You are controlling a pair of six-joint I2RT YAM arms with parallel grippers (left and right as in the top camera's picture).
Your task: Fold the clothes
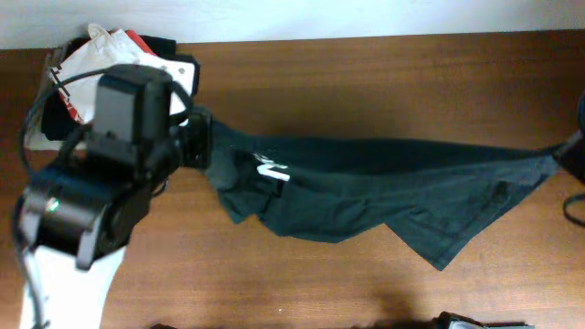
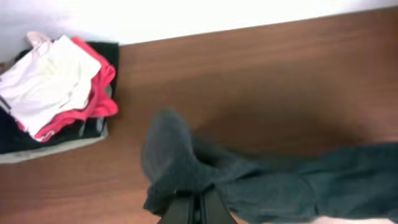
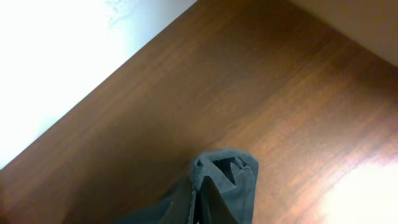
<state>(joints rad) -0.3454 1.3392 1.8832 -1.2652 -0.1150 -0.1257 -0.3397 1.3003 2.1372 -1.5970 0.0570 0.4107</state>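
Soft, blurry views; glare whitens the wall (image 3: 50,62) (worst in wrist views); table (image 1: 366,82) partly washed out.

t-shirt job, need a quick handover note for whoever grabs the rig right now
Left gripper: shut on one bunched end of the T-shirt.
Right gripper: shut on the opposite end, by the right edge of the table.
T-shirt: pulled into a crumpled band between the two, white lettering partly showing near the left gripper. Pile of other clothes sits at the back left corner.
Done: both ends gripped; no neat fold visible.
Left: probably spread it flat, fold it, release.
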